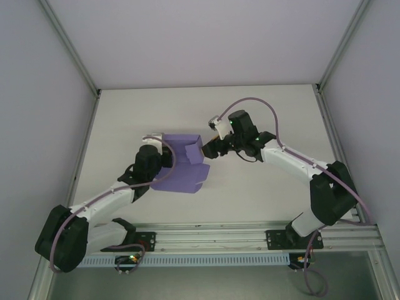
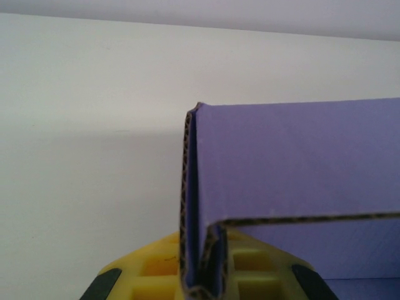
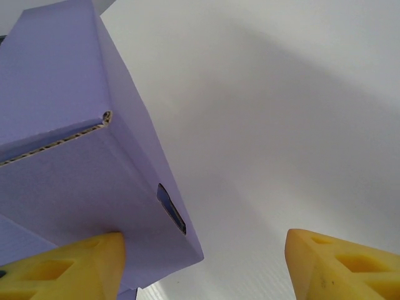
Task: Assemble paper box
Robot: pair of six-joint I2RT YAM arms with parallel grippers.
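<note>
Left wrist: clamped paper box (image 2: 294, 162) wall in left gripper (image 2: 201, 275); with right gripper (image 3: 206, 265) agape, probably needed squaring the flap gently.

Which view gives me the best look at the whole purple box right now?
Top external: the paper box shows whole, partly folded, held above the table. Left wrist gives a close-up of a doubled corrugated edge pinched in the left end effector. Right wrist gives one wall with a slot, close up.

The table (image 1: 250, 106) is free in its far half; in the middle the paper box (image 1: 184, 170) is in the air between left gripper (image 1: 162, 165) and right gripper (image 1: 207, 150).
</note>
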